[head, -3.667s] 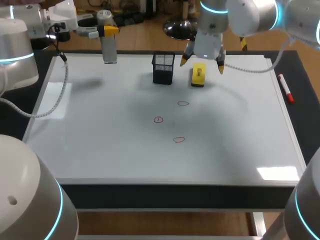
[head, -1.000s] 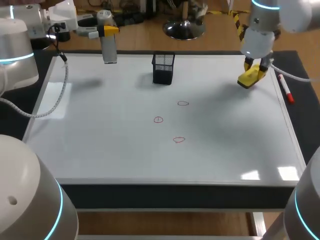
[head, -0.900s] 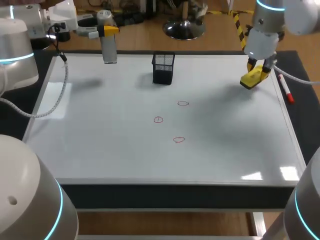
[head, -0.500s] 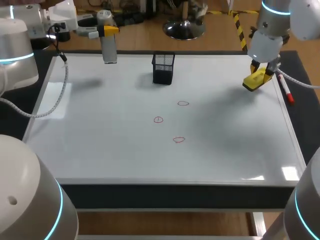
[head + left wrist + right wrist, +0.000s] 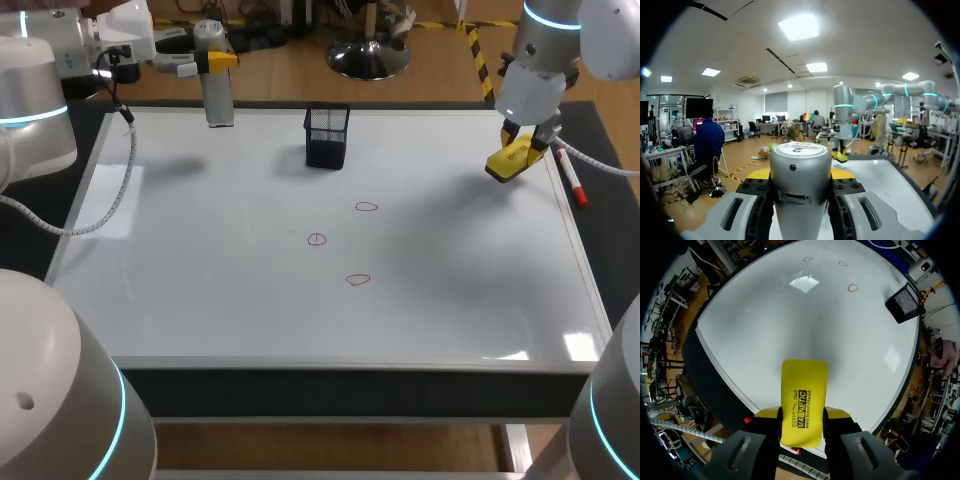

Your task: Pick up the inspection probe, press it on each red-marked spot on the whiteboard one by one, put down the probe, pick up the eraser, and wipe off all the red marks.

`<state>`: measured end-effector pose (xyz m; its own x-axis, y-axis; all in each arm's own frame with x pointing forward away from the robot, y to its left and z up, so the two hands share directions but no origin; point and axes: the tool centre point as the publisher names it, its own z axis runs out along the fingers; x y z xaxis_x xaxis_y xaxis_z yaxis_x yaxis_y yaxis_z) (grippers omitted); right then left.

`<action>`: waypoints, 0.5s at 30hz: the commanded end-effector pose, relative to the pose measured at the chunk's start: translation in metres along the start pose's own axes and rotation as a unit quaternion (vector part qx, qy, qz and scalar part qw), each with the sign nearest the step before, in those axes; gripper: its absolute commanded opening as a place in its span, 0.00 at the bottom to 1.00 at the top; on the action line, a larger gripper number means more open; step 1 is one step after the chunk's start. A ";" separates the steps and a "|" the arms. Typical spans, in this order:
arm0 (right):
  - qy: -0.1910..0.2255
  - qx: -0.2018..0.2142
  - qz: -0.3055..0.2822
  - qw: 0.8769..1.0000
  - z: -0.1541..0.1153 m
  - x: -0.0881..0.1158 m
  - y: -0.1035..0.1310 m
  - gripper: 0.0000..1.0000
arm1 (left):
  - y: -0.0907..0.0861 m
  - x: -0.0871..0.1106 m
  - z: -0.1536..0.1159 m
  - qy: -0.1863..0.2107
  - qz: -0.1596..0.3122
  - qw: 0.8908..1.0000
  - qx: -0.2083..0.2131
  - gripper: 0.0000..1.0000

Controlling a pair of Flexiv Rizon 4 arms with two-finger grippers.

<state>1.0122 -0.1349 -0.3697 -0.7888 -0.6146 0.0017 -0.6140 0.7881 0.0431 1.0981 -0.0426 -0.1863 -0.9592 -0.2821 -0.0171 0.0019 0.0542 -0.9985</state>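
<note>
Whiteboard (image 5: 200, 280): lies flat on the dark surface (image 5: 610, 230) and covers most of it; the near half carries nothing but writing.
Red marks: three small red circles near the middle of the board. The nearest mark (image 5: 358, 280) is closest to me, the middle mark (image 5: 317, 239) sits slightly to its left and farther on, and the far mark (image 5: 367, 207) is the farthest. All three are intact and well apart from both arms. They also show in the right wrist view, far ahead of the eraser (image 5: 853, 288).
Marker (image 5: 571, 177): red-capped pen on the dark surface just beside the board's right edge, past the middle of that edge.
Right end effector (image 5: 522, 145): over the far right part of the board, pinching the eraser (image 5: 507, 160) from two sides. In the right wrist view the yellow block (image 5: 803, 400) juts out ahead between the fingers.
Eraser attitude: tilted, near the board's right edge, close to the marker but apart from it. Contact with the board not discernible.
Basket (image 5: 327, 137): black mesh holder, upright on the far middle of the board, well apart from the eraser.
Left end effector (image 5: 205, 62): at the far left edge of the board, clamped on the probe (image 5: 217, 85).
Probe: grey cylinder, upright, its lower end at the board's far rim. In the left wrist view its round cap (image 5: 800, 185) fills the gap between the fingers.
</note>
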 end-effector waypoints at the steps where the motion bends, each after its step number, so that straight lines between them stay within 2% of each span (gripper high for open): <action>1: 0.002 0.001 -0.001 1.000 -0.001 0.000 -0.001 0.00 | 0.004 0.011 0.004 0.014 0.003 1.000 0.001 0.00; 8: 0.002 0.001 -0.001 1.000 -0.001 0.000 -0.001 0.00 | 0.002 0.047 0.015 0.063 0.017 0.998 -0.010 0.00; 9: 0.002 0.001 -0.001 1.000 -0.001 0.000 -0.001 0.00 | 0.001 0.054 0.016 0.068 0.021 0.997 0.000 0.00; 15: 0.002 0.001 -0.001 1.000 -0.001 0.000 -0.001 0.00 | -0.012 0.092 0.025 0.109 0.037 0.993 -0.005 0.00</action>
<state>1.0123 -0.1349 -0.3697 -0.7888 -0.6146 0.0020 -0.6140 0.7881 0.0432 1.0264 -0.0909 -0.1844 -0.9957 -0.0550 -0.0740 0.0705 0.0636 -0.9955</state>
